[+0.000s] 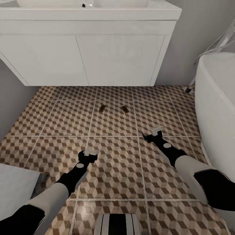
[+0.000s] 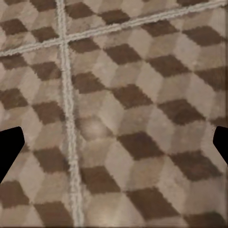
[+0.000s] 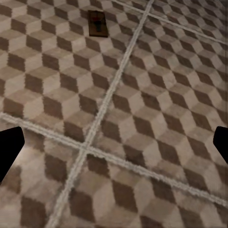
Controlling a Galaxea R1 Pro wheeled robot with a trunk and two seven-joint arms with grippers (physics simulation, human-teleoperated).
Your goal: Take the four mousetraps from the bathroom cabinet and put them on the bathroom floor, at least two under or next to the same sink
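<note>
Two mousetraps (image 1: 102, 108) (image 1: 125, 109) are seen lying on the bathroom floor (image 1: 111, 163) before the bathroom sink (image 1: 88, 9) | left hand (image 1: 91, 152) held spread, empty | right hand (image 1: 153, 132) held spread, empty

Sink (image 1: 98, 9) top cut off

Two mousetraps (image 1: 101, 108) (image 1: 125, 109) lie side by side on the bathroom floor (image 1: 114, 163) before the bathroom sink (image 1: 91, 9).

Grey walls (image 1: 199, 29) meet behind a white wall-hung vanity (image 1: 85, 58), with a white bathtub (image 1: 217, 107) at right.
</note>
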